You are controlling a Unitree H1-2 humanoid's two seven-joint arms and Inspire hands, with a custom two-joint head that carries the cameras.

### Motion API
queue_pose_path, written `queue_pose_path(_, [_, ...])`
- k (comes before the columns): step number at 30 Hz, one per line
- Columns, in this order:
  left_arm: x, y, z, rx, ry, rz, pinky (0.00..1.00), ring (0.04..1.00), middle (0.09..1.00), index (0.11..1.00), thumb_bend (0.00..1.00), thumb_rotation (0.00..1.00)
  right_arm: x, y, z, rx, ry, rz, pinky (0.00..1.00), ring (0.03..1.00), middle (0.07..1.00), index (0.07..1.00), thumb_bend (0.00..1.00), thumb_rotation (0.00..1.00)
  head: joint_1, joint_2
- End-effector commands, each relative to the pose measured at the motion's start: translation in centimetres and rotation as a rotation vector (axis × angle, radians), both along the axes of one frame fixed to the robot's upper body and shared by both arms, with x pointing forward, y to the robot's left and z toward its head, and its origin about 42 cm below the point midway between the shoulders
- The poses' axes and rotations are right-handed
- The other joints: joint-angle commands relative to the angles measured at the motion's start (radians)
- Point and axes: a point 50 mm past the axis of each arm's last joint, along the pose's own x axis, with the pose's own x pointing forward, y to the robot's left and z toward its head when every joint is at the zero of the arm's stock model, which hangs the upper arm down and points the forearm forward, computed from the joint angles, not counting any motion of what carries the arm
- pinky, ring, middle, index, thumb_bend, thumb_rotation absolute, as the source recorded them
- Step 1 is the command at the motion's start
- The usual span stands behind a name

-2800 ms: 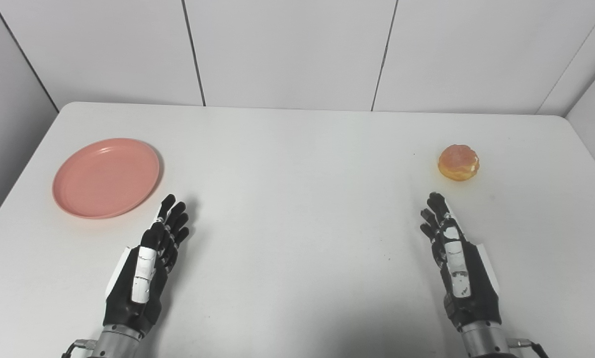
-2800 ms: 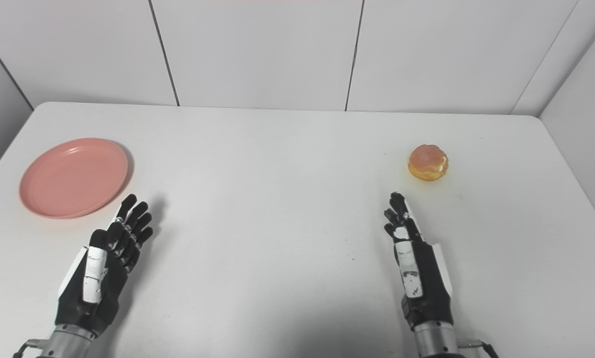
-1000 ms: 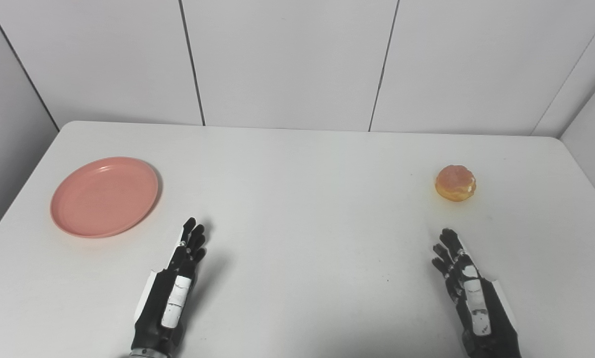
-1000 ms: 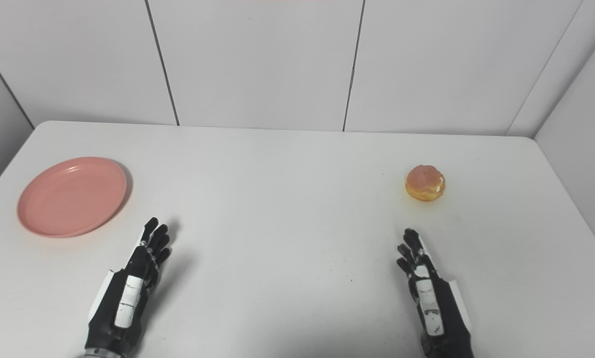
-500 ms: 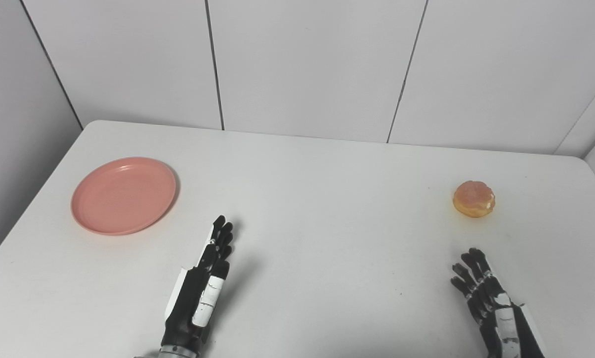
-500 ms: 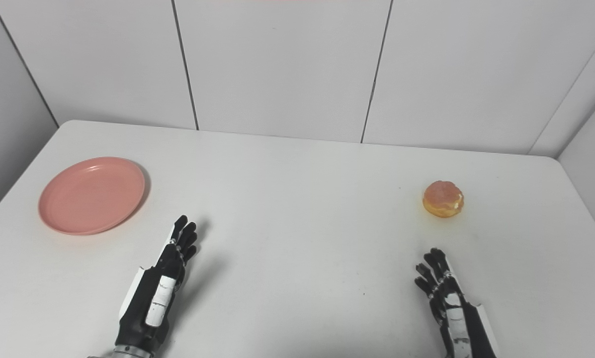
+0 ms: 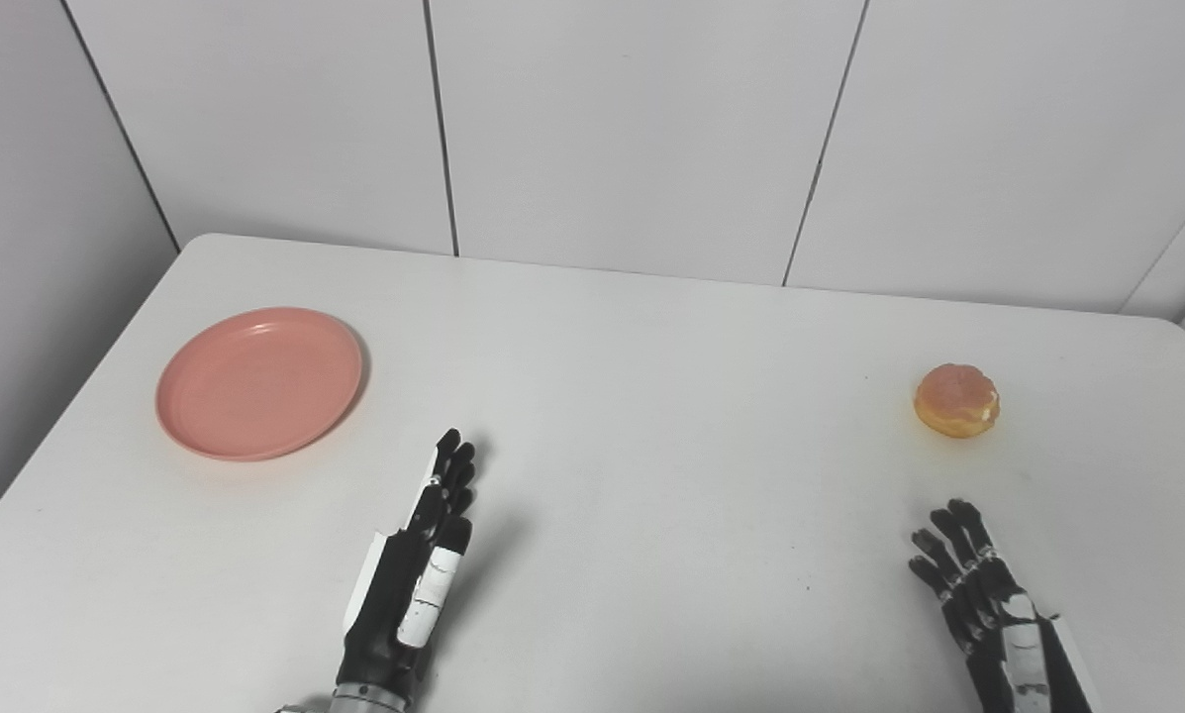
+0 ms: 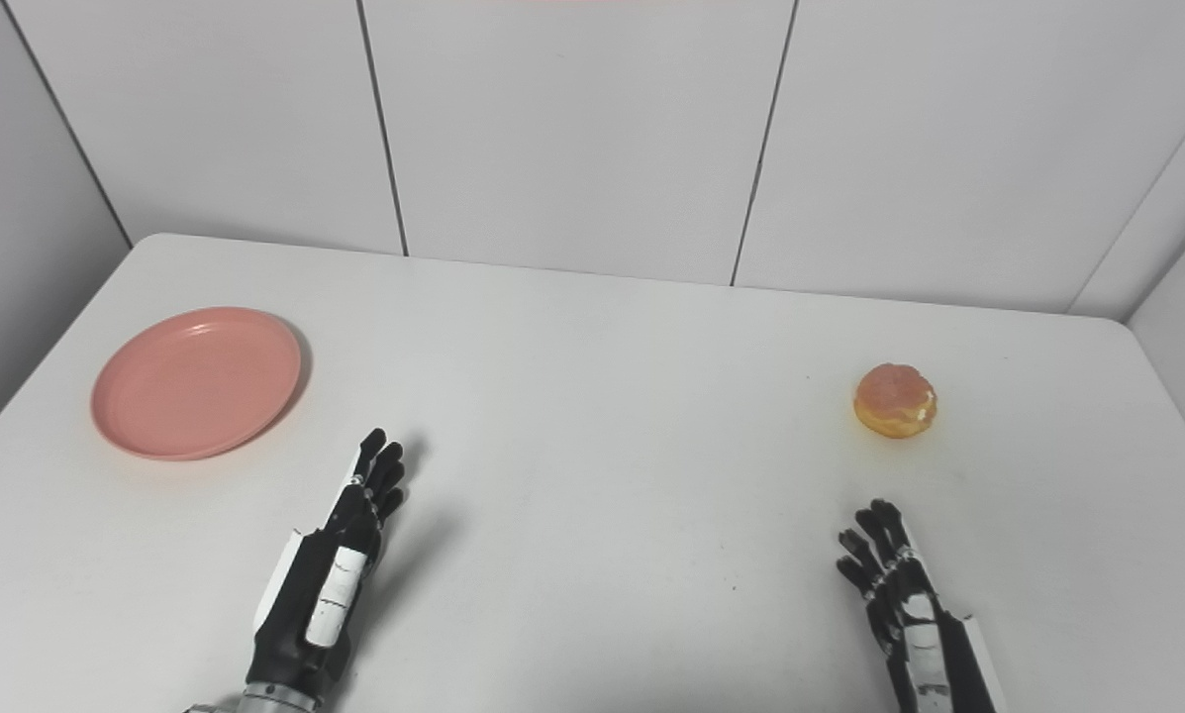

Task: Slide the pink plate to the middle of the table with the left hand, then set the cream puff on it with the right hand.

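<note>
- Left-centre of frame: pink plate [image 7: 259,382] sits flat on the white table [image 7: 651,396], near the left edge, nothing on it.
- Right side, mid-height: cream puff [image 7: 956,399] rests on the bare table, well apart from the plate.
- Left hand [image 7: 414,574] at lower centre-left, fingers extended and apart, holding nothing; near the plate but not touching.
- Right hand [image 8: 909,604] at lower right, fingers spread, empty; below the puff, clear gap between them.
- Plate looks like light, stiff plastic with a low raised rim; probably slides easily on the smooth top. Best bet: fingertips flat on the inner face or hooked on the left rim, then push toward centre. Too much downward force at the rim could tip it.
- Puff looks soft and crushable, glazed top. Take it by the sides with a loose wrap, light squeeze.
- Neither step started.
</note>
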Motion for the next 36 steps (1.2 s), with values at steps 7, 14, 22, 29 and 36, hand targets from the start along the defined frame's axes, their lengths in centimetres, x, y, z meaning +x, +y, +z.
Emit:
queue_pose_path(7, [0.7,-1.9,0.2,-0.057,-0.082,0.034,1.00,1.000,1.000,1.000,0.79,0.92,-0.1,-1.2,-0.5,-0.025,-0.007,-0.009,0.94,0.935,0.963,0.978,0.91,1.00,0.022,-0.019])
queue_pose_path(14, [1.2,-2.3,0.9,-0.107,-0.129,0.053,1.00,1.000,1.000,1.000,0.80,0.92,0.1,-1.4,-0.8,-0.017,0.003,-0.001,0.96,0.939,0.965,0.978,0.91,1.00,0.033,-0.027])
queue_pose_path(22, [2.8,-1.3,6.2,-0.149,-0.274,0.102,0.99,0.948,0.948,0.952,0.89,0.94,0.0,-1.7,-0.9,-0.023,0.010,0.010,0.95,0.936,0.963,0.974,0.91,1.00,0.034,-0.024])
queue_pose_path(29, [6.8,3.1,9.7,-0.117,-0.419,0.133,1.00,0.946,0.924,0.903,0.94,0.92,-0.3,-1.3,-0.8,-0.026,0.016,0.014,0.95,0.933,0.960,0.976,0.91,1.00,0.029,-0.024])
queue_pose_path(36, [9.7,7.6,14.6,0.068,-0.484,0.117,0.90,0.861,0.846,0.833,0.98,0.95,-0.4,-0.9,-0.7,-0.022,0.006,0.031,0.95,0.938,0.958,0.975,0.88,1.00,0.027,-0.020])
